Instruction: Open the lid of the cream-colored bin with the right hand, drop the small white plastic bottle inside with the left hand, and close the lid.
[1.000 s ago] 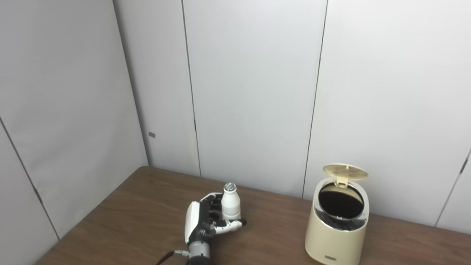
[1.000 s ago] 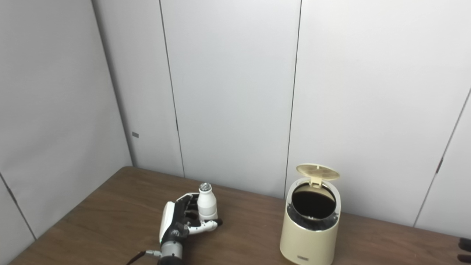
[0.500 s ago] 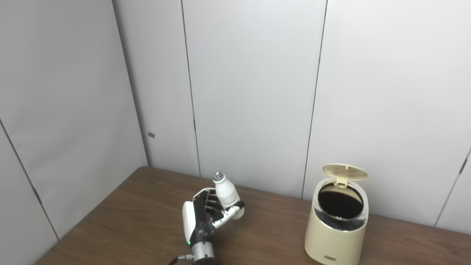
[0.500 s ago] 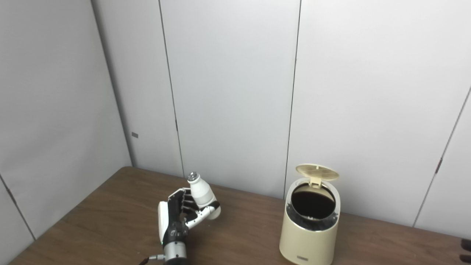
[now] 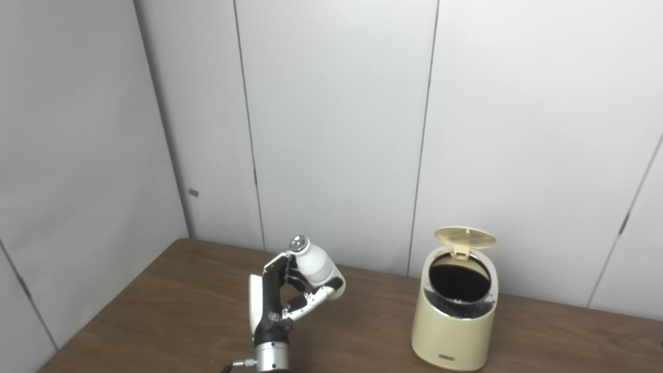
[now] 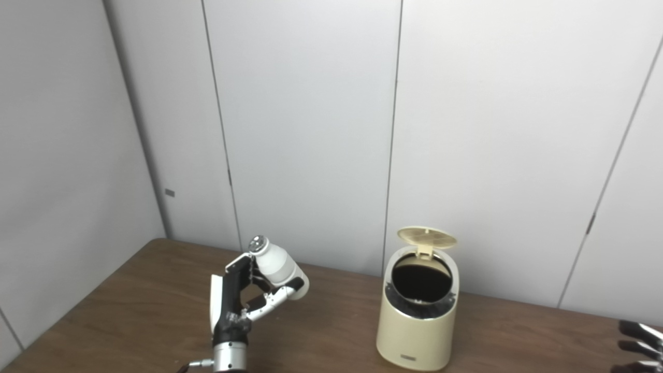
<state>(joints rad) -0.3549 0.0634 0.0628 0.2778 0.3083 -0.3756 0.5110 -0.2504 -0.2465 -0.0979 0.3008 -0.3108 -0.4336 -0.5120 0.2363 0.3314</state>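
My left hand (image 5: 282,300) is raised above the brown table (image 5: 171,316) and shut on the small white plastic bottle (image 5: 313,264), which tilts with its silver cap toward the upper left. The cream-colored bin (image 5: 456,321) stands to the right of it, apart from the hand, with its round lid (image 5: 464,237) flipped up and the dark inside showing. Of my right hand (image 6: 639,342) only dark fingertips show, spread, at the right edge of the right eye view, well clear of the bin.
Grey wall panels (image 5: 336,129) rise right behind the table's far edge and along the left side. Bare tabletop lies between the left hand and the bin and to the bin's right.
My left hand has lifted the bottle off the table and tilted it leftward. The camera has shifted, so the whole scene sits further left. More of the right fingertips shows now.
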